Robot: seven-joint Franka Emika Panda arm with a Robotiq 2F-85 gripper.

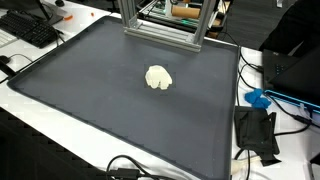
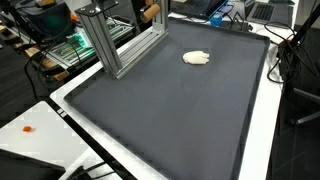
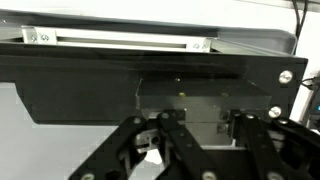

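Cream-coloured and crumpled, the soft lump [image 1: 159, 77] lies near the middle of the dark mat [image 1: 80, 100] in both exterior views, well apart from the gripper [image 3: 200, 150], whose black fingers [image 3: 165, 135], seen only in the wrist view, are apart with nothing between them before a black panel [image 3: 90, 85].

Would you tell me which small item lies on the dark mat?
The cream-white lump, central on the mat; the keyboard and blue item lie off it.

Dark mat [image 1: 90, 110]: cream lump [image 1: 159, 78] at centre, metal frame [image 1: 160, 36] behind.
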